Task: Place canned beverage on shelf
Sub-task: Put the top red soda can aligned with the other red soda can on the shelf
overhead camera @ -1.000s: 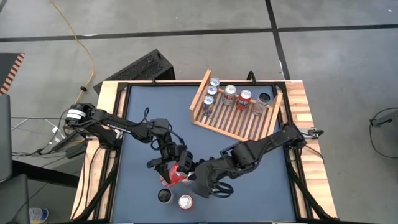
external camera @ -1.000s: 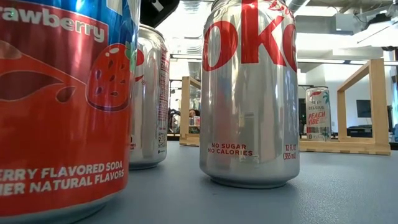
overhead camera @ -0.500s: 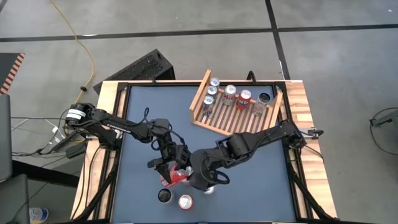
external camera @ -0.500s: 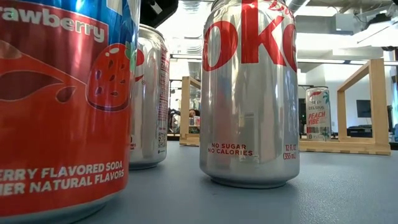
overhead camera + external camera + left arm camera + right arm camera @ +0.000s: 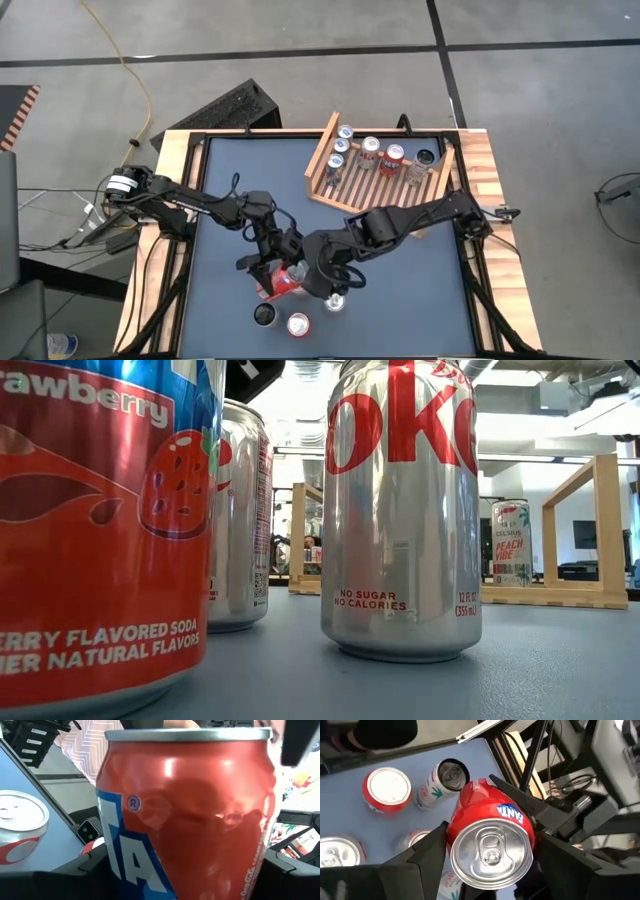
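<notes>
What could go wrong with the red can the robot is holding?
The red Fanta can is tilted in the left end effector; it may slip if that lets go before the right end effector, closed around its top, has a firm hold. If dropped, it could knock over the cans below it.

Cans (image 5: pixel 298 324) crowding near edge — mid-table (image 5: pixel 230 165) open

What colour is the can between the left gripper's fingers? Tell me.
Red, with a blue and white band, on the can in the left gripper; clearest in the left wrist view.
</notes>
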Motion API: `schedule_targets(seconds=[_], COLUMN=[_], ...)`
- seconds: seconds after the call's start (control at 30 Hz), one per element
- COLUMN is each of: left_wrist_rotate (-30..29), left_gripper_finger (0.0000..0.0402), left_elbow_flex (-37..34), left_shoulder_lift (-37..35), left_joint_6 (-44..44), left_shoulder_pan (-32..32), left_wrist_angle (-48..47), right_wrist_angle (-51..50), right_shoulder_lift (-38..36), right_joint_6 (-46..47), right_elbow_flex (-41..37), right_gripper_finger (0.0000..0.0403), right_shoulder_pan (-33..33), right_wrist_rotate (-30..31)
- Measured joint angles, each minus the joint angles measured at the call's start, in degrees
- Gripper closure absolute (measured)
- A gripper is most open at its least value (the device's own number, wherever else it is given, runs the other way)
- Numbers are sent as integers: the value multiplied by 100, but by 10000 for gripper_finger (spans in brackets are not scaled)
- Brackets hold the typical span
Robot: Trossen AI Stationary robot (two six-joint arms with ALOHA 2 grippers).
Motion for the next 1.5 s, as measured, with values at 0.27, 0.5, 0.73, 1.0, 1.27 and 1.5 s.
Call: schedule_targets(seconds=[0.27,0.5,0.73,1.0,1.27,1.5], left_wrist_rotate=[-14,15,-28,-118,-58,-11], left_gripper_finger=[109,109,109,109,109,109], left_elbow_flex=[0,0,0,0,17,17], left_shoulder_lift=[0,0,0,0,0,0], left_joint_6=[3,79,60,78,54,122], left_shoulder_pan=[-14,-32,-69,-69,-69,-82], left_wrist_angle=[1,101,92,101,93,116], right_wrist_angle=[9,-4,-92,66,80,159], right_shoulder_lift=[0,0,0,0,63,87], right_joint_6=[-139,-140,-114,-97,-93,-391], right_elbow_flex=[0,0,2,0,7,4], right_gripper_finger=[110,110,111,112,112,112], right_shoulder_pan=[-70,-44,20,-60,-111,58], right_wrist_rotate=[-392,-400,-348,-211,-255,186])
